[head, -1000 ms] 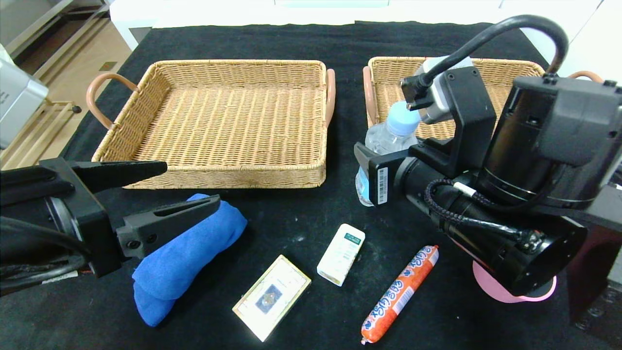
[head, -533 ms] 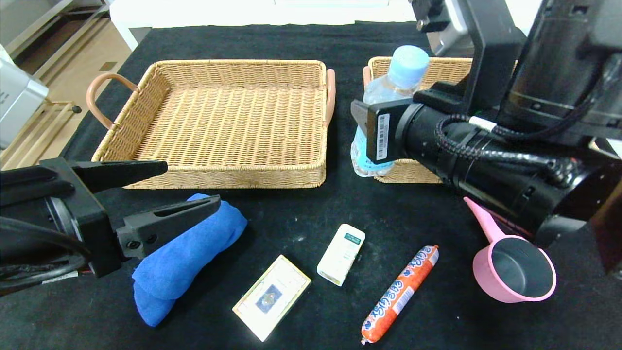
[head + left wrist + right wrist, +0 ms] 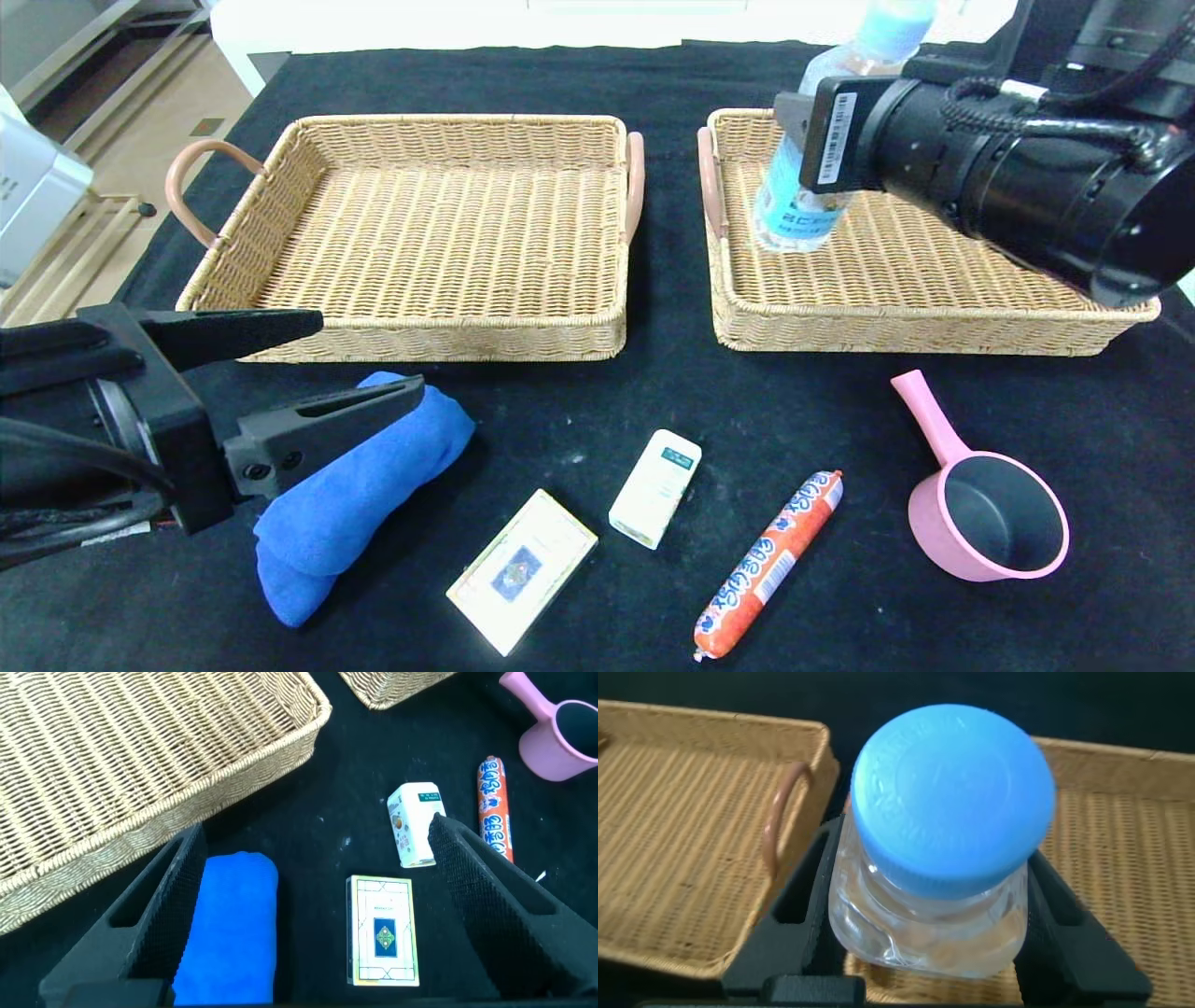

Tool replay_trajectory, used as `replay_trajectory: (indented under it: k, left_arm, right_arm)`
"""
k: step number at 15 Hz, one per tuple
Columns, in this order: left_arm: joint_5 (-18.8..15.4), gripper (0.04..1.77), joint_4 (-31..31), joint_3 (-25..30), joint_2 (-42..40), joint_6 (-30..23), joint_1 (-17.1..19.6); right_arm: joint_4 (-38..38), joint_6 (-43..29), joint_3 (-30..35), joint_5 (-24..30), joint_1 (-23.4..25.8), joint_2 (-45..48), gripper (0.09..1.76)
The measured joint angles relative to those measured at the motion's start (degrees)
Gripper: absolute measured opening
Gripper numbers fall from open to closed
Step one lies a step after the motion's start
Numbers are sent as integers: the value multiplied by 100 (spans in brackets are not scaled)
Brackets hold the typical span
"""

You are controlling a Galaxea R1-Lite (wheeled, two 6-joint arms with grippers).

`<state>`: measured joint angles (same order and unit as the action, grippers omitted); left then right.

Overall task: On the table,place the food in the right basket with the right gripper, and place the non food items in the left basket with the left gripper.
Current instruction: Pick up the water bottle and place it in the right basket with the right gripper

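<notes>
A clear water bottle [image 3: 795, 203] with a blue cap hangs upright over the near-left part of the right basket [image 3: 915, 334], with my right gripper [image 3: 801, 121] shut on it. In the right wrist view both fingers press the bottle [image 3: 943, 840] around the middle of its body. My left gripper [image 3: 369, 353] is open at the front left, its fingers high above a folded blue cloth [image 3: 373, 476] without touching it. An orange sausage [image 3: 767, 565] lies on the black table in front. The left basket [image 3: 420, 341] holds nothing.
A card box [image 3: 521, 569] and a small white box [image 3: 655, 487] lie between the cloth and the sausage. A pink scoop [image 3: 990, 523] sits at the front right. The table's left edge drops to the floor beside the left basket.
My right arm has lifted the bottle from the table in front of the right basket and carried it up and back over the basket. The left arm has stayed still.
</notes>
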<state>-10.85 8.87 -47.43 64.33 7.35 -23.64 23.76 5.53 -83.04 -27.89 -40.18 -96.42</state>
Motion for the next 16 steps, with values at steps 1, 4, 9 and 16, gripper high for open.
replay_trajectory:
  k: [1,4,9,16]
  left_arm:
    - [0,172,2,2,0,0,0]
    - [-6,172,2,5,0,0,0]
    - [-9,172,0,5,-2,-2,-1]
    - [-9,172,0,11,-2,0,-1]
  right_arm:
    - [-105,-2,-118,113,195,35,107]
    - [-318,-27,-372,375,800,111,107]
    - [-585,-28,-408,811,1664,79,107]
    - [-623,-265,-645,1153,2687,-330,107]
